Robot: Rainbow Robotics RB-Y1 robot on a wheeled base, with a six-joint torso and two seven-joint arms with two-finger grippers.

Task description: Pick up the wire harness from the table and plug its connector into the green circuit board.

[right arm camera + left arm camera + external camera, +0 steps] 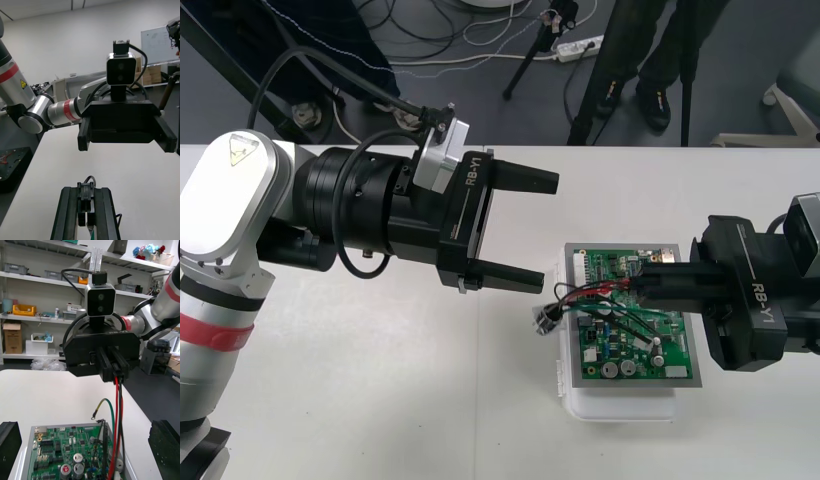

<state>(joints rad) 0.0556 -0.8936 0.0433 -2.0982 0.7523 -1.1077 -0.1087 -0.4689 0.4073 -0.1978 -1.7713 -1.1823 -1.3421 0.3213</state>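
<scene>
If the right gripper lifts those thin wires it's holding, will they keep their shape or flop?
Probably flop: the wire harness sags in loose loops from the right gripper over the green circuit board. Its socket end, lying loose by the board's edge, would likely dangle.

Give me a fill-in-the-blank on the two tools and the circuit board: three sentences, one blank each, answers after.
The right tool is shut on the wire harness, whose red, black and ____ wires reach down over the green circuit board. The left tool hovers beside the board with its fingers ____. The board rests on a ____ base.
Missing words: green; open; white.
</scene>
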